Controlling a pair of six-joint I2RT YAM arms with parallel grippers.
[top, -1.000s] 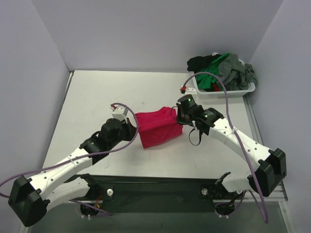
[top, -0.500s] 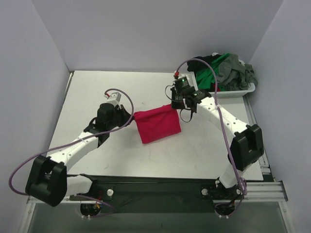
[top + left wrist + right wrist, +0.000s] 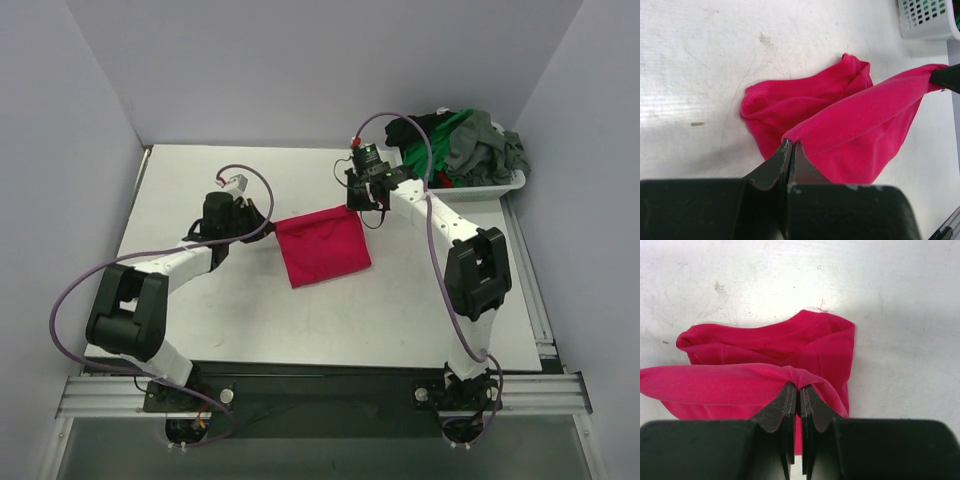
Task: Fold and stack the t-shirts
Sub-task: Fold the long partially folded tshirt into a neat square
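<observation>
Left hand [image 3: 791,145] was clamped on one upper corner of the crimson-red t-shirt [image 3: 322,248], right hand [image 3: 799,386] on the other; the cloth stretched between them, its lower part lying on the desk [image 3: 190,180] below.

Robot laboratory test cell. Counter [image 3: 200,190]: bare, scuffed white top, the only furnishing. Walls [image 3: 300,70]: blank pale panels closing the counter's left, far and right sides. Frame: slotted aluminium rail [image 3: 320,388] along the counter's near edge, carrying a white-and-black left arm [image 3: 170,265] and right arm [image 3: 445,230]. Cables [image 3: 62,330]: loose purple leads looped over the counter. Props: crimson t-shirt [image 3: 325,255] at the counter's middle; white plastic basket [image 3: 500,185] of crumpled t-shirts [image 3: 470,140] at its far right corner.
</observation>
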